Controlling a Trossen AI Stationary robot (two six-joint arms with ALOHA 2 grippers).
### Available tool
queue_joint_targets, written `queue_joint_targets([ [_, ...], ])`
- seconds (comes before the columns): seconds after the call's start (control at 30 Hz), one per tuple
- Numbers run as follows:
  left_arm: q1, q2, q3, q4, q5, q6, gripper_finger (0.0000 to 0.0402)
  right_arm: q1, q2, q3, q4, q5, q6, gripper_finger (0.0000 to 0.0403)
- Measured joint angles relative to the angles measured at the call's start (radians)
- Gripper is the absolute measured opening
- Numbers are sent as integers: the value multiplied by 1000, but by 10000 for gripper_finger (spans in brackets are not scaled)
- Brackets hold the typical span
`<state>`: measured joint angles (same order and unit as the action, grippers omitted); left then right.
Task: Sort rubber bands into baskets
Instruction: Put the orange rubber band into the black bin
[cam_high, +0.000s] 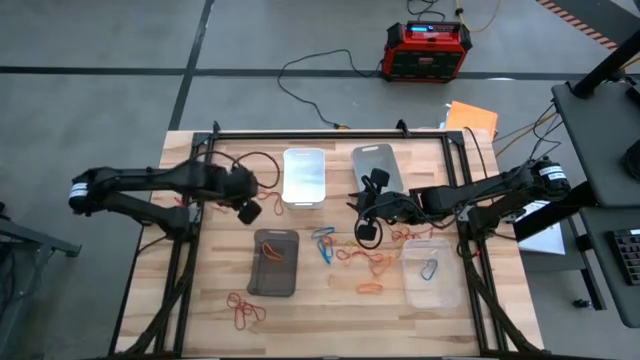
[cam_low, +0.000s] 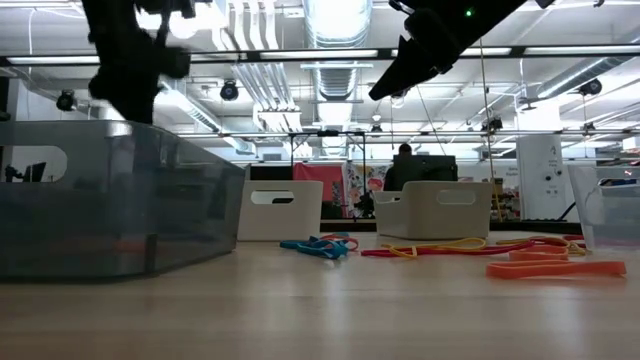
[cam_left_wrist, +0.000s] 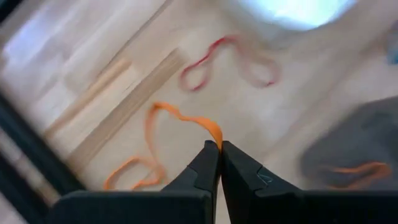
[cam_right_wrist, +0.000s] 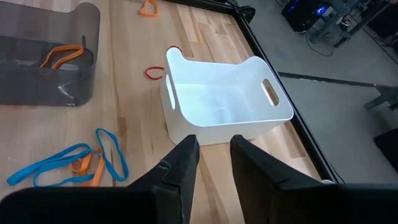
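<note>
Left hand (cam_left_wrist: 219, 149) is pressed together, pinching an orange rubber band (cam_left_wrist: 163, 134) that dangles over the counter (cam_high: 320, 310). In the overhead view the dark basket (cam_high: 274, 262) sits just below-right of it, probably the drop target. Right hand (cam_right_wrist: 213, 152), fingers spread and empty, hovers mid-frame.

The pale planked wooden table (cam_high: 330, 300) beneath me has a smooth, matt finish with visible grain. My left gripper's (cam_left_wrist: 219, 149) black fingers look like matt hard plastic; they pinch a thin orange elastic rubber band (cam_left_wrist: 180, 118), smooth and matt. My right gripper's (cam_right_wrist: 214, 149) fingers show the same dull black finish. The white rectangular plastic basket (cam_right_wrist: 217, 102) is smooth and faintly glossy. The dark smoky translucent plastic basket (cam_right_wrist: 37, 74) has a slight sheen. Blue elastic loops (cam_right_wrist: 68, 158) look rubbery and matt.
</note>
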<state>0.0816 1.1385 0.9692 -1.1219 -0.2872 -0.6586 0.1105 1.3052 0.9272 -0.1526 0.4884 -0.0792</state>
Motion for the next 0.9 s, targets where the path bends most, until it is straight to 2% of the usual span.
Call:
queue_joint_targets([
  [0.1,-93,8,56,-1,-43,-2,0,0,0,0,0,0,0,89],
  [0.23,-205,22,98,5,-45,-4,0,0,0,0,0,0,0,94],
  [0.5,-397,68,104,87,-36,26,0,0,0,0,0,-1,8,103],
  [0.73,-468,132,104,160,-31,23,0,0,0,0,1,-3,13,96],
  [0.9,-484,192,104,237,35,51,0,0,0,0,1,-11,15,97],
])
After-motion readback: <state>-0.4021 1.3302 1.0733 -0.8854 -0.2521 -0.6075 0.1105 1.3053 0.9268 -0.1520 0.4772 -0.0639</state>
